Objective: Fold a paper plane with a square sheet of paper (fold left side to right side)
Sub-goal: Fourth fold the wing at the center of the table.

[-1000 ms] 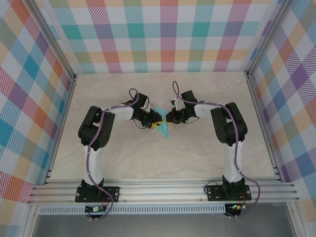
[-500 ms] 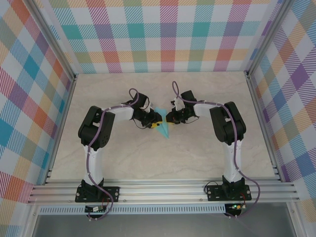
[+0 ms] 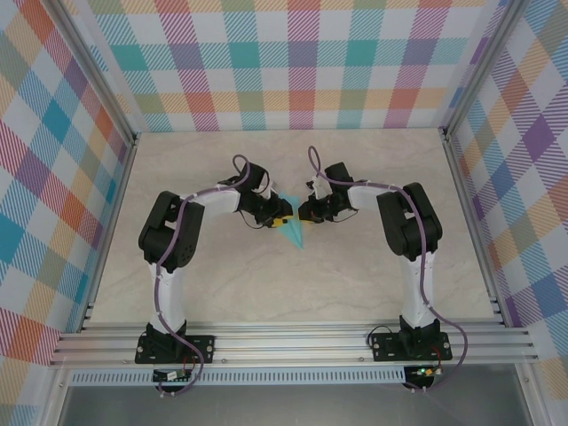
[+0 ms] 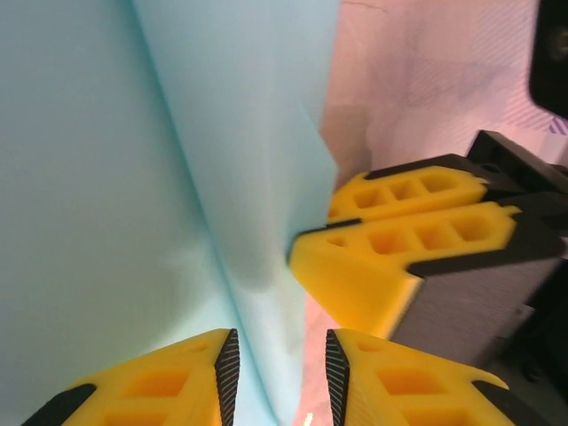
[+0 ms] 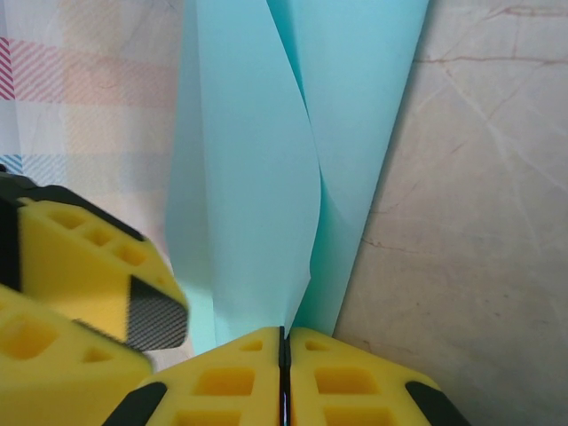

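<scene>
At the middle of the surface (image 3: 266,293), the light, easily crumpled paper plane (image 3: 295,236) was straddled by the parted left jaws and apparently pinched by the closed right jaws; its creased spine was judged the safest hold.

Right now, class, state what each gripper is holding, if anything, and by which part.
The right gripper is shut on the paper plane, pinching the corner of one folded flap. The left gripper straddles a crease, jaws apart.
</scene>
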You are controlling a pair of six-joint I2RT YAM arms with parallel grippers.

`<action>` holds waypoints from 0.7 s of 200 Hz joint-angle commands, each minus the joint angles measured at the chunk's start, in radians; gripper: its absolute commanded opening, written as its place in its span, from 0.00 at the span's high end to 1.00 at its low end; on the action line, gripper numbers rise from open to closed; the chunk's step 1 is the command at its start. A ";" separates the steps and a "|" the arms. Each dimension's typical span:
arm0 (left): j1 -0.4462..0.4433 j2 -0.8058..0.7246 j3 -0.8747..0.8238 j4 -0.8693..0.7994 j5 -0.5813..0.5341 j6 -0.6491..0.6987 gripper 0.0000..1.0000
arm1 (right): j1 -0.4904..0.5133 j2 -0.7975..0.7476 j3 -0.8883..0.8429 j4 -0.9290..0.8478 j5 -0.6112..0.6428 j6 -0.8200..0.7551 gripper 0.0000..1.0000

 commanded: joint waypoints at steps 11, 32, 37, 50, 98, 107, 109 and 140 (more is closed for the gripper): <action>-0.011 -0.051 0.061 -0.050 0.004 0.021 0.68 | 0.011 0.037 -0.002 -0.084 0.073 -0.041 0.93; -0.011 -0.001 0.108 -0.068 0.008 0.022 0.70 | 0.011 0.036 0.000 -0.087 0.077 -0.044 0.93; -0.011 0.011 0.118 -0.071 0.008 0.022 0.70 | 0.011 0.036 0.000 -0.086 0.077 -0.043 0.93; -0.011 0.041 0.141 -0.078 0.005 0.026 0.71 | 0.012 0.037 0.000 -0.088 0.077 -0.042 0.93; -0.002 0.111 0.193 -0.086 -0.005 0.026 0.73 | 0.012 0.038 0.000 -0.091 0.077 -0.045 0.93; -0.001 0.119 0.197 -0.086 -0.004 0.026 0.73 | 0.012 0.039 0.002 -0.091 0.077 -0.046 0.93; -0.001 0.122 0.197 -0.085 -0.003 0.026 0.73 | 0.012 0.038 0.002 -0.092 0.077 -0.045 0.93; 0.004 0.145 0.202 -0.073 0.004 0.025 0.73 | 0.012 0.036 0.005 -0.102 0.080 -0.050 0.93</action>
